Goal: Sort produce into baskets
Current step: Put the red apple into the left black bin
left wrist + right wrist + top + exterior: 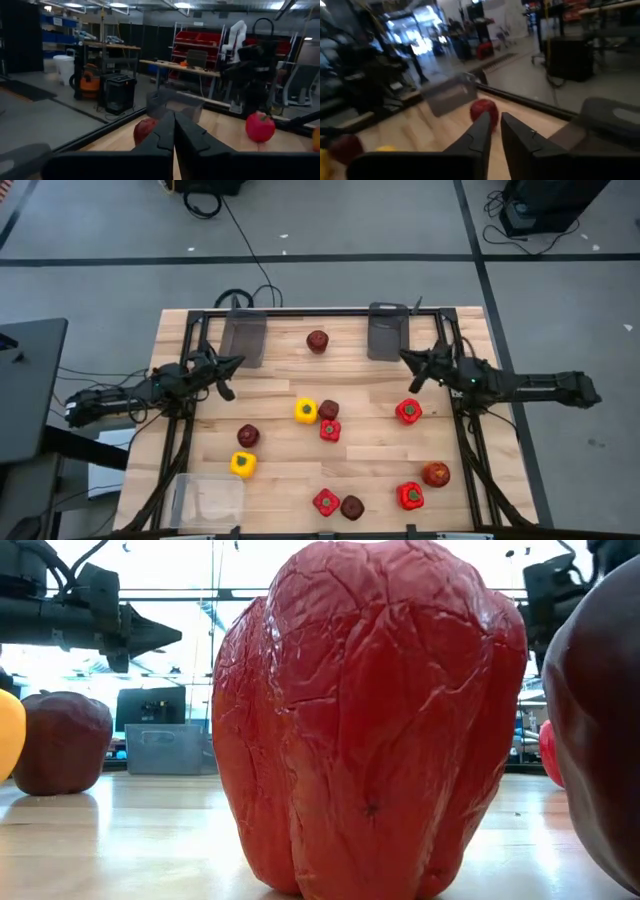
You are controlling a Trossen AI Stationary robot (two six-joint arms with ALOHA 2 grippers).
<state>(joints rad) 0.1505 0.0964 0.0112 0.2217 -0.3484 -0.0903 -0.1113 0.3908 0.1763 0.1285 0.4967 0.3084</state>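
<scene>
Scattered across the middle and lower half of the pale wooden surface (280,470) in the high view lie small glossy toy peppers and apples; one dark maroon apple (317,340) sits upper centre, between two dark grey translucent bins (243,337), with a clear shallow bin (208,500) at lower left. They look light, stiff and smooth, so gripping across the widest part seems safest.

The left tool (232,366) hovers with fingers pressed together; the right tool (409,360) shows a narrow gap.

Only the low view reveals the creased skin of the nearest red pepper (370,720); only the high view shows the whole layout.

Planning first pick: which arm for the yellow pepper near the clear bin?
Left. The yellow toy bell pepper sits on the left gripper's side, beside the clear shallow plastic bin; the right gripper hovers across the table.
</scene>
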